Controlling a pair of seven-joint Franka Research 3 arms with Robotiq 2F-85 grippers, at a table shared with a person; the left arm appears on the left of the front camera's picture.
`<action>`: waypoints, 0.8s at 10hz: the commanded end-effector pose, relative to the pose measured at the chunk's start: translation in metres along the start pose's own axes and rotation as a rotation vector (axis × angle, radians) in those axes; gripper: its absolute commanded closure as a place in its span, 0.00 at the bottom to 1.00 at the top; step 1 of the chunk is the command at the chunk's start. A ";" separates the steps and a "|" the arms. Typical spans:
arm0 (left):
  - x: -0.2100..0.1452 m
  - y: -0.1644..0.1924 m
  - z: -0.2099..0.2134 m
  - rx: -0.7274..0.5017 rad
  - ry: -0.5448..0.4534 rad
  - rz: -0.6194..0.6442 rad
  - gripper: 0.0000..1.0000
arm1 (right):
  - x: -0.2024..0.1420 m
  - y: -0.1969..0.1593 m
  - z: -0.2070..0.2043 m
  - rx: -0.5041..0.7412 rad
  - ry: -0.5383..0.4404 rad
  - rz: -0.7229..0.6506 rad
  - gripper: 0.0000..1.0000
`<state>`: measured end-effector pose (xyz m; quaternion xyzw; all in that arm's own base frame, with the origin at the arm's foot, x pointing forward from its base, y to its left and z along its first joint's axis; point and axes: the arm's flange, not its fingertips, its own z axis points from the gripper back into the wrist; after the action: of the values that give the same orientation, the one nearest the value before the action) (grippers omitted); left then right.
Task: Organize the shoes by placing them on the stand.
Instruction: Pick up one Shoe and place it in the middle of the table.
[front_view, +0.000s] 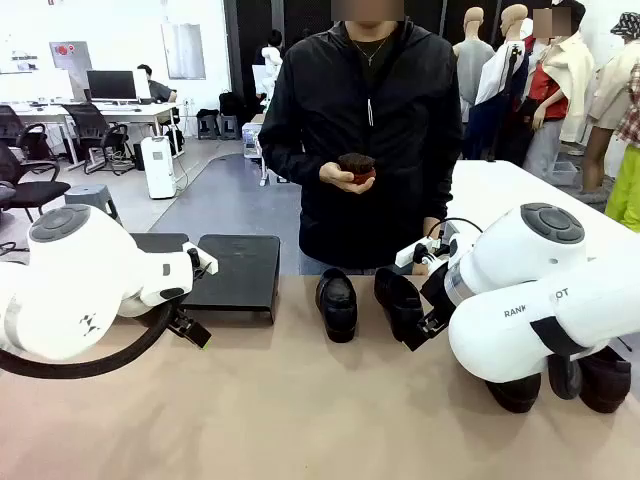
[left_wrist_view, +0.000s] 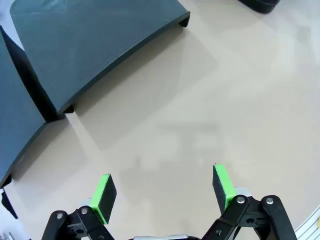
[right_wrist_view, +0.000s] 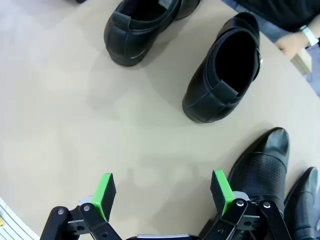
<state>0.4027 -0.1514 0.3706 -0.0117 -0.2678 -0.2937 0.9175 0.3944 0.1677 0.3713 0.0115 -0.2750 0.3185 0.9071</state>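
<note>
Presently the shoes (front_view: 337, 305) rest on the table (front_view: 300, 420) beside the stand (front_view: 240, 265)

4 black shoes (front_view: 337, 303) (front_view: 400, 300) (front_view: 515, 393) (front_view: 605, 378) are sitting on the table (front_view: 300, 420), and 2 black stand platforms (front_view: 235, 270) (front_view: 158, 241) are lying side by side. 2 white robot arms (front_view: 70, 290) (front_view: 540, 300) are hovering over it; 1 person (front_view: 365, 130) is holding 1 dark object (front_view: 356, 165).
</note>
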 end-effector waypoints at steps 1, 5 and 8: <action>0.000 0.000 0.000 0.000 0.000 0.000 0.00 | 0.000 0.000 0.000 0.000 0.000 0.000 0.00; 0.000 0.000 0.000 0.000 0.000 0.000 0.00 | 0.000 0.000 0.000 0.000 0.000 0.000 0.00; 0.000 0.000 0.000 0.000 0.000 0.000 0.00 | 0.000 0.000 0.000 0.000 0.000 0.000 0.00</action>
<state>0.4026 -0.1517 0.3706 -0.0117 -0.2678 -0.2939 0.9175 0.3944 0.1677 0.3713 0.0113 -0.2750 0.3188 0.9070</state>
